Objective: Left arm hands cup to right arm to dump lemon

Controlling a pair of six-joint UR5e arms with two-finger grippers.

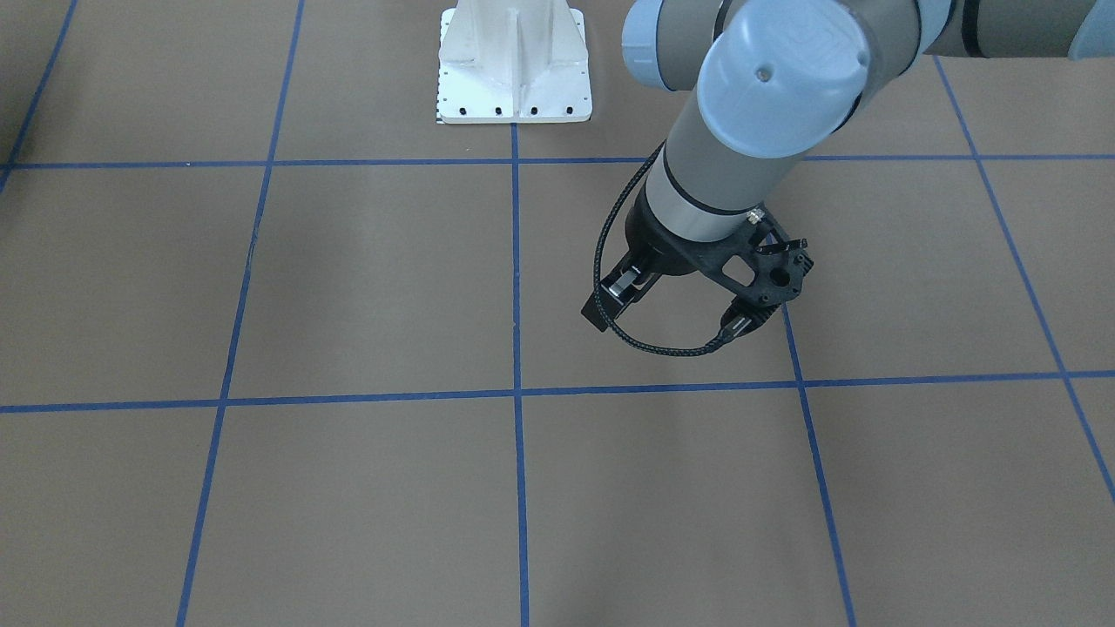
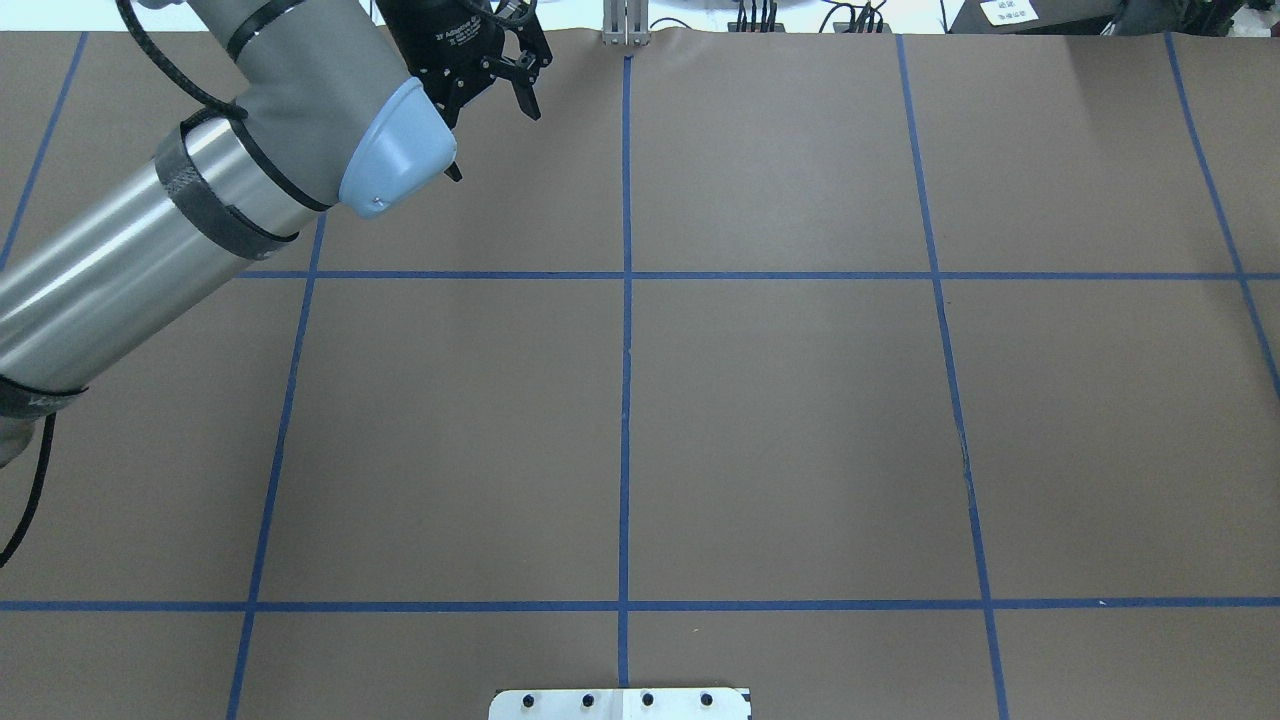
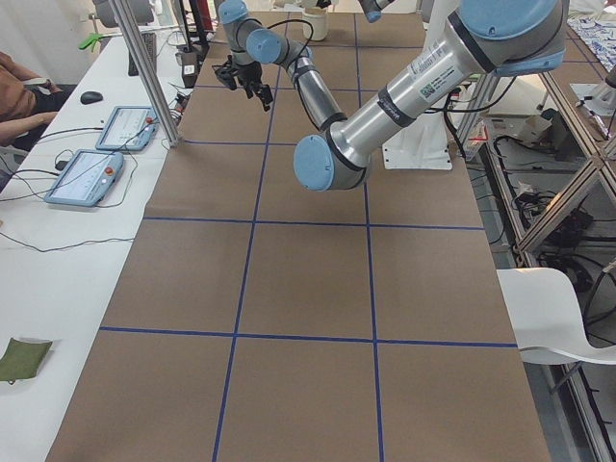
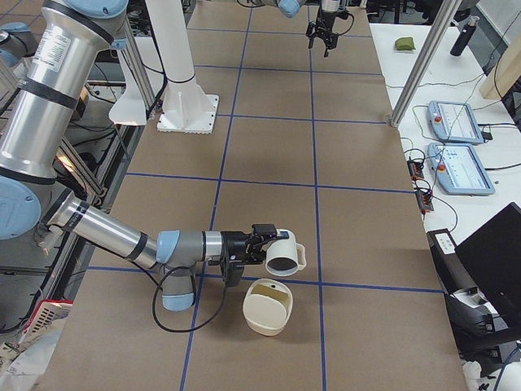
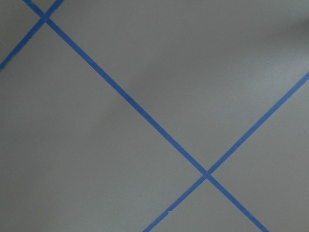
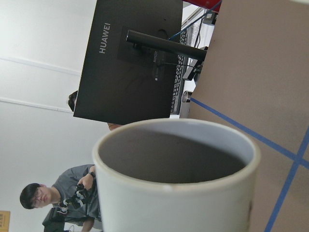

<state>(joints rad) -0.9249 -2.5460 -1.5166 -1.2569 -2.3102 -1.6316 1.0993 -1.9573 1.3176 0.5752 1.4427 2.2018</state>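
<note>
The white cup (image 4: 283,254) hangs on its side at the tip of my right gripper (image 4: 262,244), mouth toward the camera, just above a cream bowl (image 4: 267,308). Whether that gripper is shut I cannot tell; its fingers are hidden. In the right wrist view the cup (image 6: 174,193) fills the lower frame, and what shows of its grey inside is empty. The lemon is not in view. My left gripper (image 2: 492,135) is open and empty, high over the table's far left part, far from the cup. It also shows in the exterior left view (image 3: 243,79).
The white arm pedestal (image 1: 514,65) stands at the robot's side of the table. Two teach pendants (image 4: 460,147) and a metal post (image 4: 419,73) are on the operators' side. A black monitor (image 6: 135,63) and a seated person (image 6: 63,193) are beyond the table's end.
</note>
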